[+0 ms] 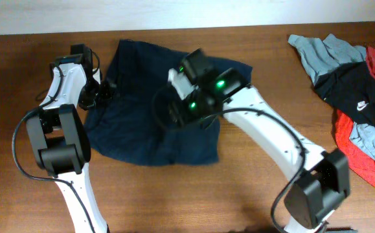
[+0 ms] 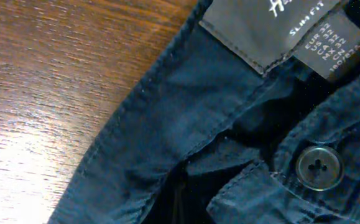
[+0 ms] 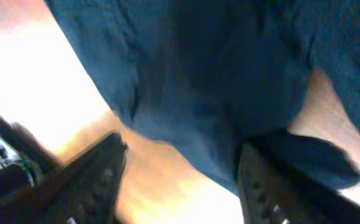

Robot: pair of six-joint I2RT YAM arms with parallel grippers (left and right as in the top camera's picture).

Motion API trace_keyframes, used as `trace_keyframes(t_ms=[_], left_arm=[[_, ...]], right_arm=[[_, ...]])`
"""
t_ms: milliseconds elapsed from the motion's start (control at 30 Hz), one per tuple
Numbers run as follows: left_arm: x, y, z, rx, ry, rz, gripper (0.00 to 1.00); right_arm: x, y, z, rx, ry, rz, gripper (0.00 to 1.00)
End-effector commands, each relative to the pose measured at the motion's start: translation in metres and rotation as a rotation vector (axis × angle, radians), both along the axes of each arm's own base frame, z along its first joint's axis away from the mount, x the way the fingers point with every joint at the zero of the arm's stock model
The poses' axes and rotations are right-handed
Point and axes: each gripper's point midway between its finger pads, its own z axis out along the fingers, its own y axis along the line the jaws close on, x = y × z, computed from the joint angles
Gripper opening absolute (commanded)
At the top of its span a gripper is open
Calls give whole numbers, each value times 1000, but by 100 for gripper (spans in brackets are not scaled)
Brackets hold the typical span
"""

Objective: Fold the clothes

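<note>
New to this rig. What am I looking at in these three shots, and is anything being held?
Two white robot arms work at a wooden table. The top view comes from a fixed camera above; the other two sit on the wrists. Navy shorts lie spread between the arms; a pile of grey, black and red clothes sits at the edge. The left wrist view shows the waistband, a label and a button close up. The right pincer is open over the cloth, holding nothing. The left pincer's fingers are shut at the cloth.
</note>
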Motion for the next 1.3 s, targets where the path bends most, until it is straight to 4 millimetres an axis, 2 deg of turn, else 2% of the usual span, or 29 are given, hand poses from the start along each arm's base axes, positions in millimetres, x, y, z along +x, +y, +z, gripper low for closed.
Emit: trace_keyframes(t_ms=[0,33,133,167,300,333,433,500,567,667,700,767,833,867,900,933,1000,1033,1100,1200,1233,1267], left_arm=[[-28,4,-42,17,136,15,0],[-29,4,-42,17,137,15,0],[-28,4,-42,17,136,15,1],[-28,4,-42,17,136,15,1],[-28,4,-42,17,136,15,1],[-28,4,-42,17,136,15,1],[-28,4,-41,18,134,15,0],[-28,4,-41,17,134,15,1],[-28,4,-41,17,134,15,1],[-28,4,-41,17,134,15,0],[-28,4,-41,17,134,15,0],[-28,4,-41,17,135,15,0],[-28,4,-41,17,135,15,1],[-28,4,-41,17,135,15,0],[-28,4,-41,17,135,15,1],[-28,4,-41,17,135,15,0],[-28,4,-41,17,134,15,0],[-28,4,-41,17,134,15,1],[-28,4,-41,18,134,15,0],[-27,4,-41,18,133,15,0],[-27,4,-41,18,133,15,0],[-27,4,-41,17,133,15,0]], right_arm=[[16,-38,-17,-215,-59,-102,72],[18,-53,-20,-255,-45,-144,77],[18,-95,-27,-295,63,-281,80],[17,-103,-31,-268,111,-303,81],[8,-117,-52,-124,283,-349,81],[2,-119,-62,-88,328,-353,81],[-19,-109,-100,54,418,-305,81],[-24,-100,-114,151,432,-289,81],[-31,-83,-119,288,451,-254,81],[-37,-71,-125,378,463,-241,80],[-39,-65,-124,407,468,-231,75],[-45,-53,-115,486,487,-184,52],[-49,-46,-99,542,499,-152,22],[-50,-46,-90,547,485,-146,13],[-50,-46,-83,551,472,-140,11],[-51,-46,-68,563,441,-128,4],[-60,-44,-22,598,332,-59,4],[-63,-44,-10,609,304,-42,4],[-80,-37,37,654,184,42,4],[-96,-33,64,607,51,59,5],[-95,-37,59,556,39,7,5],[-90,-48,47,468,31,-83,12]])
